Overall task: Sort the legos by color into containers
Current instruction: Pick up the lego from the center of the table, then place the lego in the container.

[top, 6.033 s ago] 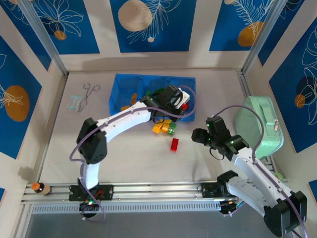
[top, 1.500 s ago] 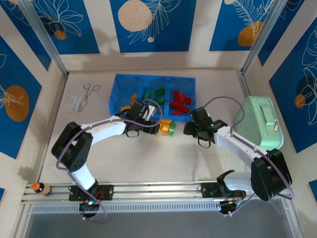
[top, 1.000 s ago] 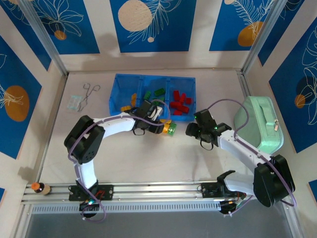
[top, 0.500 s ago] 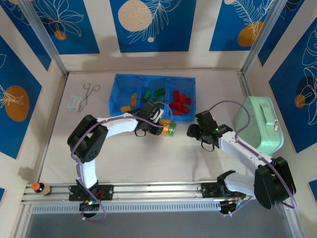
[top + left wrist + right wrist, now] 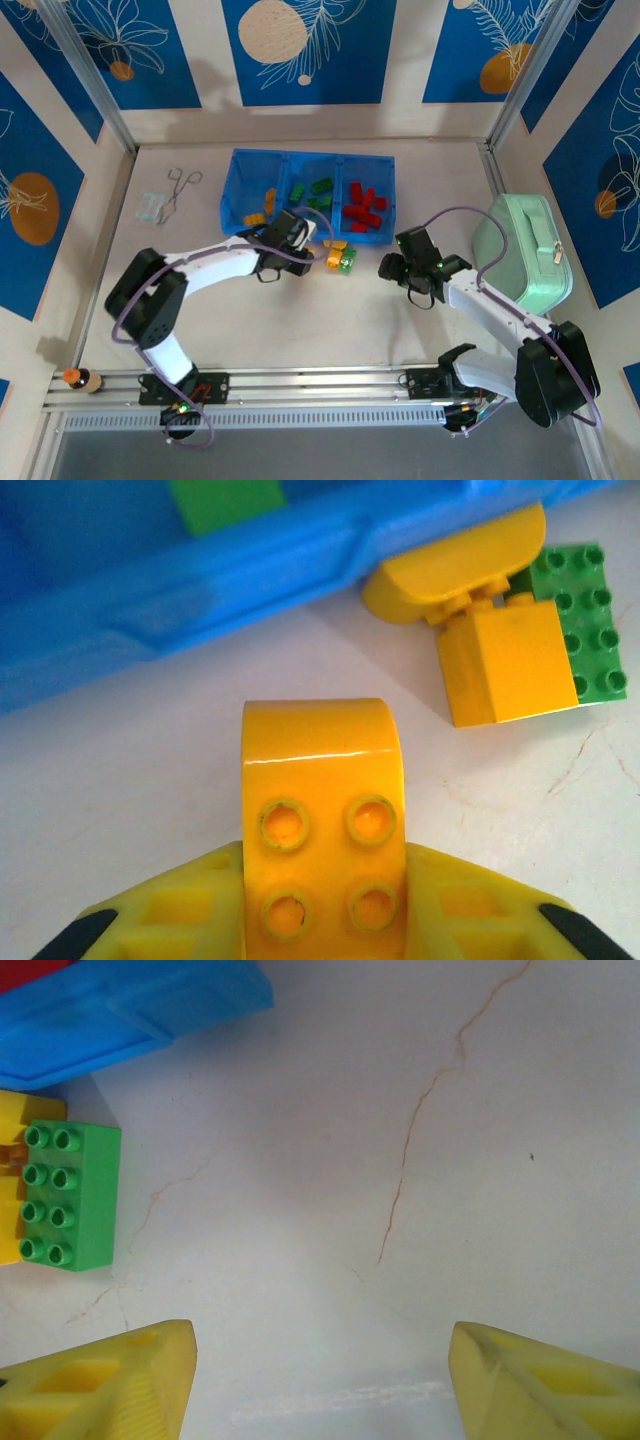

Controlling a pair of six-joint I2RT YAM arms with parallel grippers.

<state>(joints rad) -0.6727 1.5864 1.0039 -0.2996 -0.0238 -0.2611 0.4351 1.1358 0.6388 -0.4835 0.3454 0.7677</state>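
With the left gripper (image 5: 322, 895) clamped on a rounded yellow-orange brick (image 5: 322, 770) just near of the blue tray (image 5: 180, 595), the next move is probably lifting it over into the left compartment among the yellows, while the right gripper (image 5: 320, 1360) hangs open beside a green brick (image 5: 70, 1195).

Bright, even light falls from above. Shadows on the bench (image 5: 300, 320) just in front of the blue tray (image 5: 250, 175) are faint and soft-edged. In the left wrist view the tray's wall is blurred, while a thin glare line crosses the sharp yellow brick (image 5: 322, 780) below it.
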